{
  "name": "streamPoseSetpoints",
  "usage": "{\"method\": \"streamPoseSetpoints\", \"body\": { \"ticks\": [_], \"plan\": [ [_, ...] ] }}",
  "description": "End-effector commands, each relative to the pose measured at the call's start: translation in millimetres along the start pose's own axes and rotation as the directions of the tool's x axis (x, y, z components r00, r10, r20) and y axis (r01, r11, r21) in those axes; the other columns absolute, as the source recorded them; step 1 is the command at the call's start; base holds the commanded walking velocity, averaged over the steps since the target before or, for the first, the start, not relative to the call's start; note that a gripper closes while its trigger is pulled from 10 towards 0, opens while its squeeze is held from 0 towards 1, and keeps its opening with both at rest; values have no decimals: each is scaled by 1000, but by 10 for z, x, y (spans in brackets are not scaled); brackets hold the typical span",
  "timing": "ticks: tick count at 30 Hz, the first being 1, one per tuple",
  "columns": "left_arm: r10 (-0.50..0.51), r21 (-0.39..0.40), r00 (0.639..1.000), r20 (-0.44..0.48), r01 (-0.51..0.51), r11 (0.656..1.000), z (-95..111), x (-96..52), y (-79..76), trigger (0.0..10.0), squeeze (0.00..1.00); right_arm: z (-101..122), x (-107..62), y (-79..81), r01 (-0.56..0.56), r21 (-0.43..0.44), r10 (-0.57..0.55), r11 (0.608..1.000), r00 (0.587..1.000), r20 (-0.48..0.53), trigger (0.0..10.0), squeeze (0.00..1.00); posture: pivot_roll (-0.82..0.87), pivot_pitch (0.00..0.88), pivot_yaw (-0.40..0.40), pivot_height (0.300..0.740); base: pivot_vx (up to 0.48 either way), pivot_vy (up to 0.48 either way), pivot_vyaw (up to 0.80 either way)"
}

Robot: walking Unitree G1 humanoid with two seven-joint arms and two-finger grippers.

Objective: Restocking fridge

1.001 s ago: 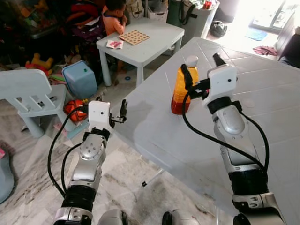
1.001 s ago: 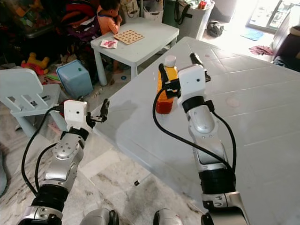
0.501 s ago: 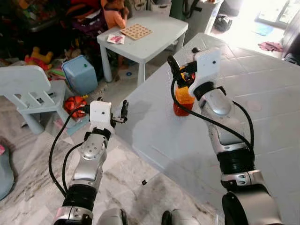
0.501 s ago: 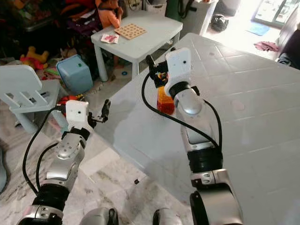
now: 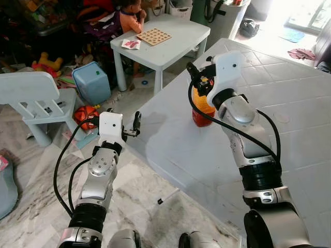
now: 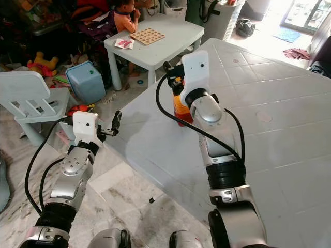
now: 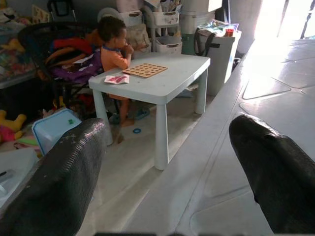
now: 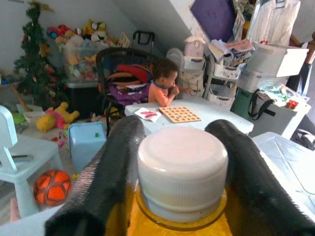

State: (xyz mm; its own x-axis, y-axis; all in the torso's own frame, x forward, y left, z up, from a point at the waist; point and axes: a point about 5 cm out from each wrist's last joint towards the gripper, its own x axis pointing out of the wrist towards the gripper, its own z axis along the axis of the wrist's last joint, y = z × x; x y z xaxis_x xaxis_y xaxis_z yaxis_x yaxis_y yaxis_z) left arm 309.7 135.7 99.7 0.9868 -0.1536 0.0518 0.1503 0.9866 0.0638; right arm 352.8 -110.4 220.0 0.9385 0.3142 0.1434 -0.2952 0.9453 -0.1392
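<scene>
An orange juice bottle [image 5: 201, 111] with a white cap [image 8: 182, 167] stands upright on the big white table [image 5: 269, 150], near its left edge. My right gripper [image 5: 198, 81] reaches over the bottle from the near right side. Its two black fingers [image 8: 113, 167] press on either side of the cap and neck, shut on the bottle. My left gripper [image 5: 135, 124] hovers off the table's left edge at about table height, open and holding nothing; its fingers [image 7: 64, 177] stand wide apart.
A small white table [image 5: 165, 41] with a puzzle board stands beyond the big table, and a person [image 5: 132, 13] sits at it. On the floor to the left are a white chair [image 5: 31, 98], a blue bin [image 5: 90, 82], an orange ball [image 5: 83, 116] and toys.
My right gripper has swung from beside the bottle to over its top, and its fingers now flank the cap. The camera has shifted a little. The left arm holds still.
</scene>
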Motion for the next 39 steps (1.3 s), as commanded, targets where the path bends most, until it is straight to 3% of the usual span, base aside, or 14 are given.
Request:
{"method": "streamPoseSetpoints", "body": {
  "ticks": [1, 15, 19, 20, 22, 26, 27, 30, 31, 36, 39],
  "plan": [
    [-4, 8, 1000, -8, 4, 1000, 12, 40, -4, 10000, 0, 22, 4, -33, 4, -8, -4, 1000, 1000, -26, 0, 0, 8, 54, -11, 740, 0, 0, 0],
    [-12, -1, 1000, -24, 12, 1000, -17, 33, -15, 10000, 0, -12, -93, -144, 30, -60, -36, 998, 995, -97, 0, 0, 7, 43, -11, 740, 0, 0, 0],
    [-13, 10, 998, -55, 13, 1000, -63, 14, -26, 10000, 0, 83, -144, -28, -25, 3, 25, 1000, 1000, 9, 0, 0, 16, 38, -9, 740, 0, 0, 0],
    [25, 15, 996, -83, -24, 1000, -93, 17, -5, 10000, 0, 182, -194, 81, -86, 55, 81, 995, 992, 96, 431, 0, 17, 37, -11, 740, 0, 0, 0],
    [68, -23, 991, -119, -71, 997, -121, 28, 40, 10000, 0, 319, -238, 160, -131, 78, 114, 988, 974, 194, 39, 0, 17, 37, -11, 740, 0, 0, 0],
    [117, -11, 988, -99, -119, 993, -102, 15, 102, 10000, 0, 426, -306, 306, -194, 108, 165, 975, 959, 229, 39, 0, 15, 46, -10, 740, 0, 0, 0],
    [122, -5, 988, -96, -123, 992, -102, 10, 110, 10000, 0, 418, -329, 331, -208, 123, 176, 970, 957, 229, 4196, 0, 16, 48, -12, 740, 0, 0, 0],
    [120, 10, 989, -89, -120, 993, -99, 3, 114, 10000, 0, 397, -362, 362, -223, 141, 188, 964, 955, 228, 4863, 0, 18, 47, -13, 740, 0, 0, 0],
    [120, 13, 989, -87, -119, 993, -98, -7, 116, 10000, 0, 365, -408, 392, -231, 154, 193, 961, 955, 226, 10000, 0, 16, 47, -12, 740, 0, 0, 0],
    [129, 4, 987, -100, -129, 992, -124, -27, 124, 10000, 0, 300, -502, 435, -231, 159, 191, 960, 954, 229, 10000, 0, 10, 36, -7, 740, 0, 0, 0],
    [227, -15, 963, -143, -231, 973, -261, -135, 248, 10000, 0, 253, -573, 494, -244, 119, 211, 963, 949, 233, 10000, 0, -13, 24, 11, 740, 0, 0, 800]
  ]
}}
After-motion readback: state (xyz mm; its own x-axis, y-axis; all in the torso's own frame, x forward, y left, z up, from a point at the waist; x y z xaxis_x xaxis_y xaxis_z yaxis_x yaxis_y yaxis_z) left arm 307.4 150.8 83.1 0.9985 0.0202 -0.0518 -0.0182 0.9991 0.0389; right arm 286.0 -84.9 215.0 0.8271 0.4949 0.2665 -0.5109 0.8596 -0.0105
